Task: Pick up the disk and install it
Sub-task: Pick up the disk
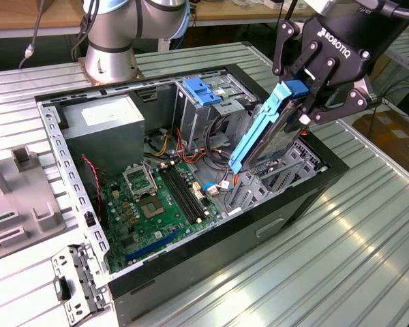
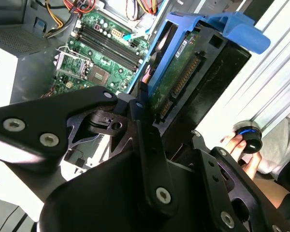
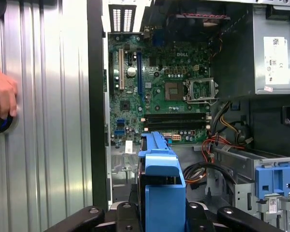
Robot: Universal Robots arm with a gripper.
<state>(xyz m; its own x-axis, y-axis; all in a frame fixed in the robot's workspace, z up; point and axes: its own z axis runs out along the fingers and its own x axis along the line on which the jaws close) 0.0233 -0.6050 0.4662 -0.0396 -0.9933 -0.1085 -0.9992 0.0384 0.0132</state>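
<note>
Computer case [image 1: 273, 225] lies flat with its side off on the ribbed metal table [image 1: 341, 272]. Inside it are a green motherboard [image 1: 157, 204], a grey power supply [image 1: 105, 129] in the corner at the exterior view's left, and a metal drive cage [image 1: 221, 109] with a light-blue latch [image 1: 201, 92] on top. Red, yellow and black cables [image 1: 180, 146] bunch between the supply and the cage, near the lower end of the disk [image 1: 269, 136]. The gripper [image 1: 305, 107] is clamped tight around the disk's upper end. The disk hangs steeply tilted over the case's end at the exterior view's right, its lower end down by the grey bay beside the motherboard. Can't tell if it touches there. Outside the case, a person's hand [image 3: 2, 99] rests on a dark knob [image 2: 249, 133]. A grey fixture [image 1: 20, 197] sits on the table at the exterior view's left.
</note>
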